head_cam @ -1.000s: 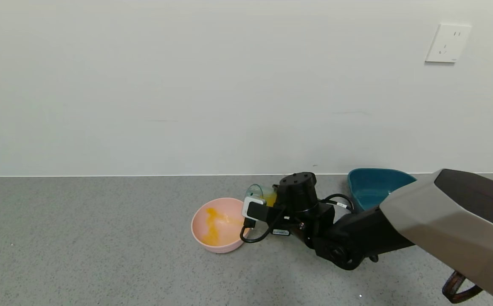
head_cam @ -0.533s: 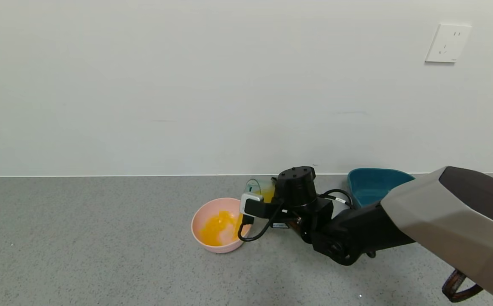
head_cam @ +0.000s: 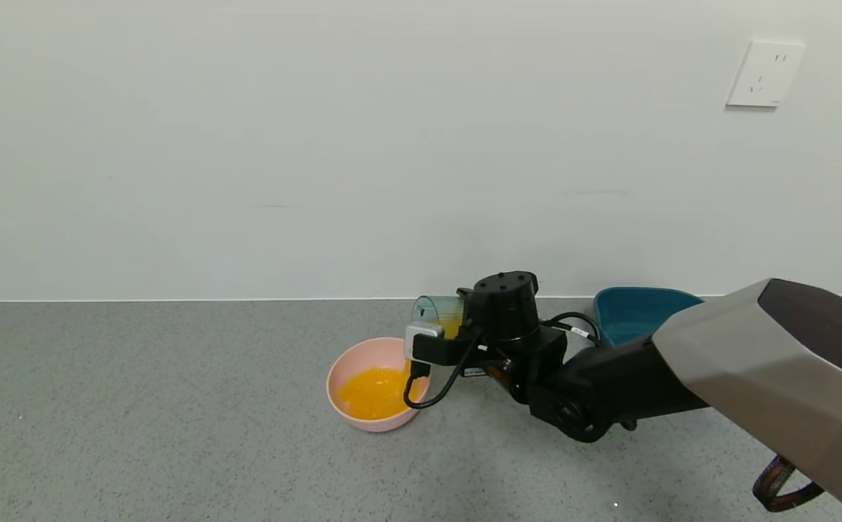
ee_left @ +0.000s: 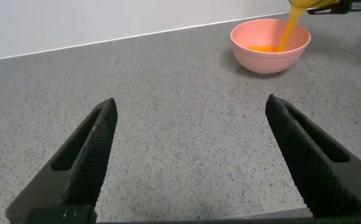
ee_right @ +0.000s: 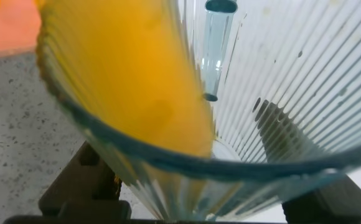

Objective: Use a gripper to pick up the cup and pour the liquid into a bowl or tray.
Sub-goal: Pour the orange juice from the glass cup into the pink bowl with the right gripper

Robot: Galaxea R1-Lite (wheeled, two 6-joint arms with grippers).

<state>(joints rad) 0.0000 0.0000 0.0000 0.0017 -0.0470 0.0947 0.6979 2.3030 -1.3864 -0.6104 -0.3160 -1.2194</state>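
Note:
My right gripper [head_cam: 457, 326] is shut on the translucent blue-green cup [head_cam: 436, 312] and holds it tipped on its side over the right rim of the pale pink bowl [head_cam: 341, 370]. Orange-yellow liquid [head_cam: 373, 391] pools in the bowl. In the right wrist view the ribbed cup [ee_right: 274, 81] fills the picture with liquid [ee_right: 131, 74] running along its lower wall toward the rim. In the left wrist view the bowl [ee_left: 243, 43] stands far off with a stream of liquid [ee_left: 286, 31] falling into it. My left gripper [ee_left: 190, 155] is open and empty over bare counter.
A dark teal handled tray [head_cam: 634, 312] stands behind my right arm by the wall. The grey speckled counter [head_cam: 138, 406] runs to the white wall. A wall socket [head_cam: 764, 72] is at the upper right.
My right gripper has tipped the cup further and lifted it slightly. The liquid in the bowl has grown from streaks to a pool. The left gripper has not moved.

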